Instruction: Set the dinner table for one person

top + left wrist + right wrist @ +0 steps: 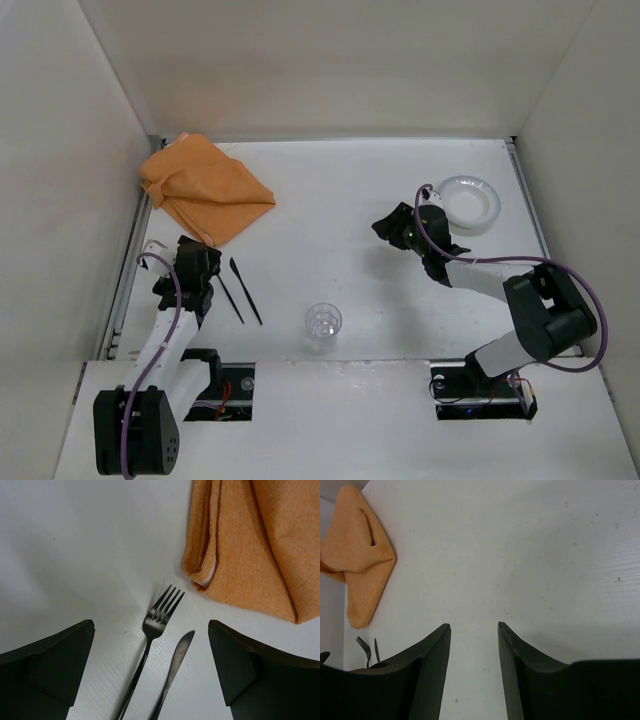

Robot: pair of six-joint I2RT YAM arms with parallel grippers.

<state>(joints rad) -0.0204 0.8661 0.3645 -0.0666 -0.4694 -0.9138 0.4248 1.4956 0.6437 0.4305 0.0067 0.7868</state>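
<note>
On the worktop, setting barely begun

From overhead, the worktop (340, 190) fills the middle and lower part of the frame. An orange cloth (205, 188) lies bunched at ten o'clock, a white dish (470, 202) at two o'clock and a clear glass (323, 322) at six o'clock. A fork (230, 298) and knife (246, 292) lie side by side at eight o'clock. By my reading nothing is laid as a place setting yet: the cloth needs spreading, and the dish, cutlery and glass need gathering around it. The left pincer (200, 262) hovers just beside the cutlery. The right pincer (390, 226) sits near the dish, whose rim a cable skirts.

Left wrist view: jaws wide, holding nothing. The fork tines and knife tip lie between them toward six o'clock, handles cut off. A cloth corner shows at one o'clock.

Right wrist view: jaws moderately parted, empty over bare worktop. The cloth is at ten o'clock and the cutlery tiny at eight o'clock. Dish and glass are out of frame.
</note>
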